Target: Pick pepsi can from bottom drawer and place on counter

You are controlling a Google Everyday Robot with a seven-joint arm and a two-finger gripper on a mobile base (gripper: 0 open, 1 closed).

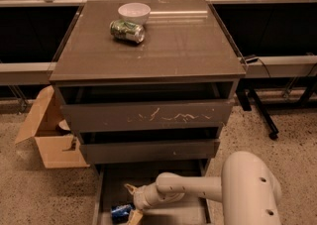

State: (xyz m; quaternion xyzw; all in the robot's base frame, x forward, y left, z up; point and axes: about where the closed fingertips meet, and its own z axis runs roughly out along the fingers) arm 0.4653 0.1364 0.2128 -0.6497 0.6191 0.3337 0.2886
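The bottom drawer (168, 177) is pulled out at the foot of the cabinet. The pepsi can (120, 212), dark blue, lies on its side on the drawer floor near the front left. My gripper (132, 202) reaches down into the drawer from the right. Its fingers (131, 189) are spread, one above the can and one at the can's right end. The can rests on the floor between them. The counter (178, 45) is the wide glossy top of the cabinet.
A green and silver can (127, 30) lies on its side on the counter by a white bowl (134, 12). An open cardboard box (49, 137) stands on the floor left of the cabinet. My white arm (247, 189) fills the lower right.
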